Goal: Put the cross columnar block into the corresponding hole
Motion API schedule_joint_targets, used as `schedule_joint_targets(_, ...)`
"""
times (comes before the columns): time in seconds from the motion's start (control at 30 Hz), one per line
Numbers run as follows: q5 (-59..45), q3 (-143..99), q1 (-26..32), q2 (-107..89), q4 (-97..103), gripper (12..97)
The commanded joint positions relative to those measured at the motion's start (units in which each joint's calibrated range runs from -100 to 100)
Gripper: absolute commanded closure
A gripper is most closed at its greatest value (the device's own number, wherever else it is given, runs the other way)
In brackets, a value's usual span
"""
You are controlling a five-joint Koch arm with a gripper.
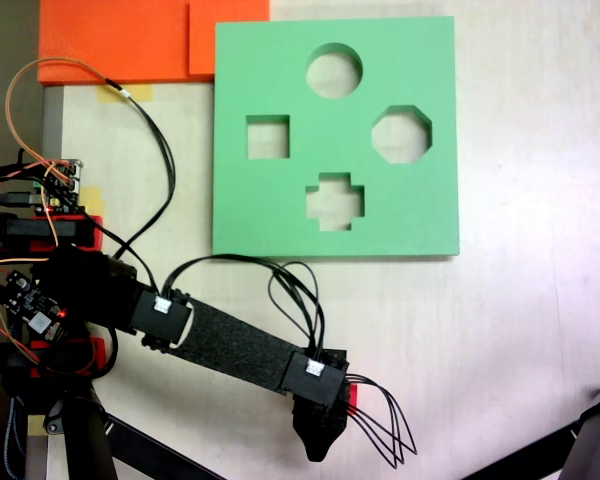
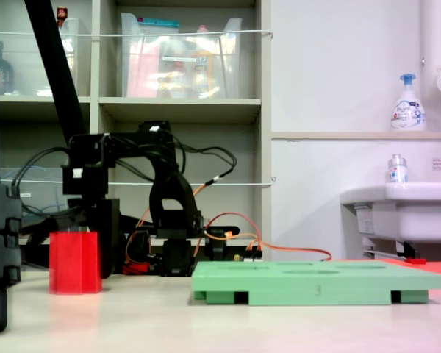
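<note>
1. A fixed view looks straight down from above – the board [image 1: 335,137] lies at upper centre, the arm [image 1: 235,345] reaches in from the left edge.
2. Another fixed view sits low at table height, close in, facing across the table toward shelves [image 2: 180,110] and a sink [image 2: 400,202].
3. Both share the board [image 2: 320,283] and the arm [image 2: 169,191] – seen flat from above, edge-on from the side.

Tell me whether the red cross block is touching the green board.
Apart. In a fixed view from the side, the cross columnar block stands well left of the green board, with bare table between them.
</note>
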Motion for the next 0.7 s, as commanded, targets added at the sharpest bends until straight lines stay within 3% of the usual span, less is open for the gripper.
schedule_joint_targets(0.0, -0.4, 2.3, -0.1, 0.0, -1.9, 27.7)
schedule_joint_targets(0.1, -0.5, 2.4, -0.1, -0.2, -1.9, 34.3)
schedule_joint_targets(0.3, -0.5, 2.9, 0.1, -0.5, -1.9, 34.7)
schedule_joint_targets(0.47, -1.3, 3.6, 0.4, -0.6, -1.9, 53.4)
schedule_joint_targets(0.67, -1.3, 4.7, 0.9, -0.6, -4.4, 60.9)
